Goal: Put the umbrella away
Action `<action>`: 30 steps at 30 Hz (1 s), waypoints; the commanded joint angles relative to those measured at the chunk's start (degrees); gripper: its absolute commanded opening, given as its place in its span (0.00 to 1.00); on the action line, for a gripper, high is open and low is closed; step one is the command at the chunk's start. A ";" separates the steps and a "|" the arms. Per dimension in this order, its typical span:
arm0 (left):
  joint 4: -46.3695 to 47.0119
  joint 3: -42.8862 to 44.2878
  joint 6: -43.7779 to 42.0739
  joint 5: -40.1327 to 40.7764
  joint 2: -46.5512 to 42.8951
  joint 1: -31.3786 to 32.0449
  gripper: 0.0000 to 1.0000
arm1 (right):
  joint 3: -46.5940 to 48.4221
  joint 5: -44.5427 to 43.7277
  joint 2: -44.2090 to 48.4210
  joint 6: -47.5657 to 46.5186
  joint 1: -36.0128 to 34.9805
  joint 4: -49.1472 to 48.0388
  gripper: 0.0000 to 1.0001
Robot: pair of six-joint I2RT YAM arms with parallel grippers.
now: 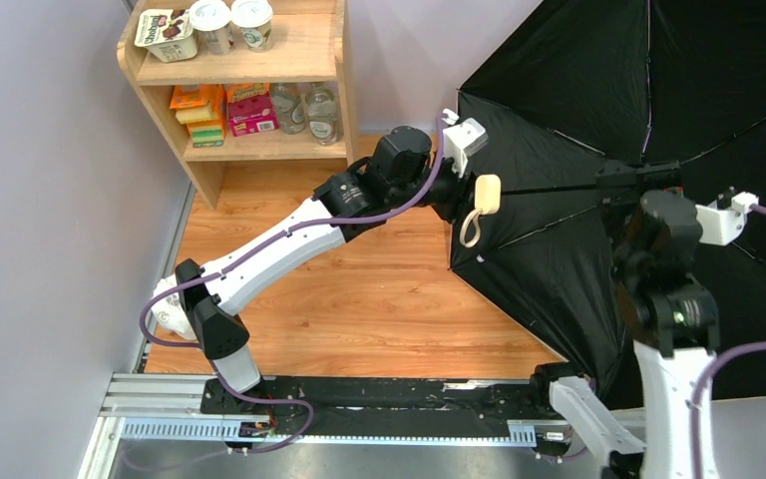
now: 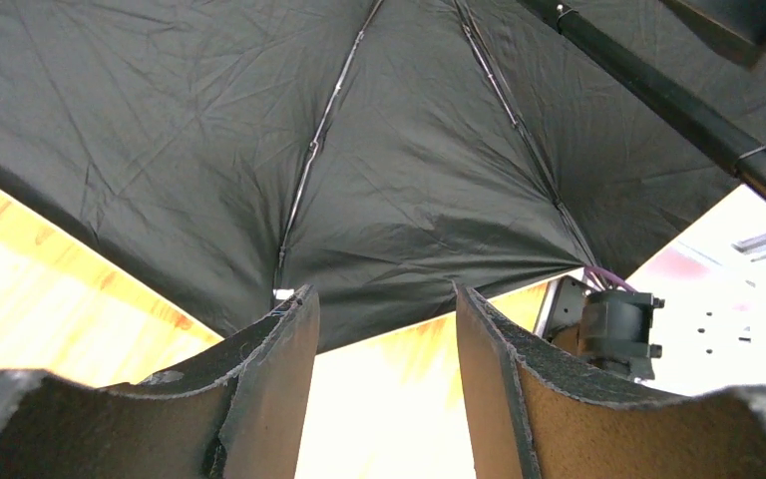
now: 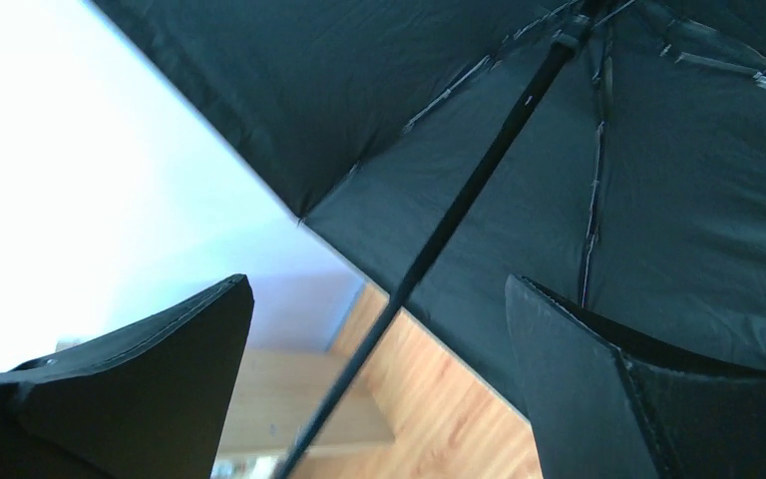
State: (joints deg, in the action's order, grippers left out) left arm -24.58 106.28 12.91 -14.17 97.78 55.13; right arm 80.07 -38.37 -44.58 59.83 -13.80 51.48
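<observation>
Umbrella (image 1: 559, 130) sits open on the right side of the table (image 1: 359, 289), black underside showing, nobody's got hold of it

The wooden shelf (image 1: 304, 45) has yoghurt cups (image 1: 209, 22) on top, boxes (image 1: 199, 110) and bottles (image 1: 304, 108) below. The left arm stretches out to the handle (image 1: 487, 194), left gripper (image 2: 384, 299) parted and empty. The right gripper (image 3: 379, 284) gapes wide around the shaft (image 3: 459, 210).

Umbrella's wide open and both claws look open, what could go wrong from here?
1. Neither the left claw nor the right claw grips the umbrella, so, open and lying on its side, it may roll away.
2. The thin shaft runs between the right claw's fingers; a skewed close could bend it or catch a rib.
3. Swinging it left could knock the bottles on the shelf.
</observation>
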 commanded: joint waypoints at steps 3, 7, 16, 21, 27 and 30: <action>1.46 1.13 -0.16 -2.52 -1.18 0.15 0.60 | -3.68 32.72 -9.12 6.25 21.96 -6.03 1.00; 2.51 -0.54 0.10 -2.79 -1.80 0.15 0.60 | -9.57 42.92 -10.61 8.45 26.45 -13.76 0.99; 0.77 -3.71 -2.26 0.88 -4.69 0.06 0.60 | -15.82 48.48 -14.84 11.53 26.72 -28.88 0.42; -3.54 -11.00 -4.91 9.85 -13.81 -1.78 0.60 | -10.21 50.93 -15.80 9.26 26.64 -30.39 0.00; -8.29 -16.63 0.08 14.53 -28.50 -7.14 0.63 | -2.12 58.66 -18.18 1.71 24.27 -39.32 0.00; -6.19 -14.62 3.70 3.30 -30.98 -8.99 0.69 | -6.13 63.40 -16.60 -4.19 22.60 -56.23 0.00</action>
State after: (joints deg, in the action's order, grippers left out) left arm -32.67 89.30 11.70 -3.75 71.48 47.79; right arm 73.14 15.11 -63.44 65.69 10.90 21.52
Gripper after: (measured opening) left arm 0.656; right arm 0.462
